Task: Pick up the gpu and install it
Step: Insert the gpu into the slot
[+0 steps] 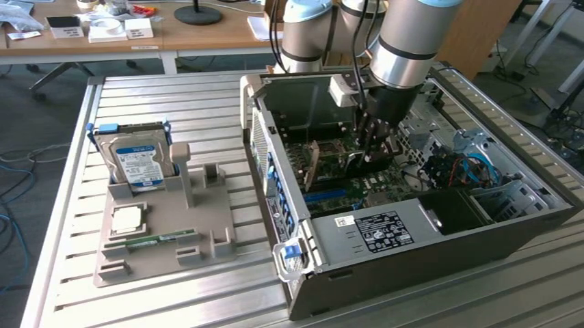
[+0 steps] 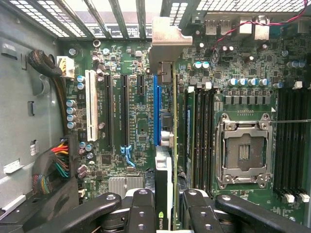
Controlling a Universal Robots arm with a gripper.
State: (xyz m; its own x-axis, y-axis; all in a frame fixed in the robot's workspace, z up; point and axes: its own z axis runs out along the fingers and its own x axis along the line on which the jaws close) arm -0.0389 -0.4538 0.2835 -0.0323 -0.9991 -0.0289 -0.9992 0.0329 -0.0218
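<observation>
The gpu (image 2: pixel 170 145) stands edge-on over the motherboard's blue slot (image 2: pixel 156 102), clamped between the gripper's (image 2: pixel 167 213) black fingers (image 2: pixel 141 208) in the wrist view, while the exterior view places it upright inside the open computer case (image 1: pixel 438 263).

gpu (image 2: pixel 164 194), pale matt metal bracket (image 2: pixel 165 41)

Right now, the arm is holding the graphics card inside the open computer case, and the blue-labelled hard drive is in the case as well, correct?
Not quite. The exterior view shows the hard drive standing in the grey holder outside the computer case, on the exterior view's left. The rest holds: the end effector grips the gpu inside the case.
</observation>
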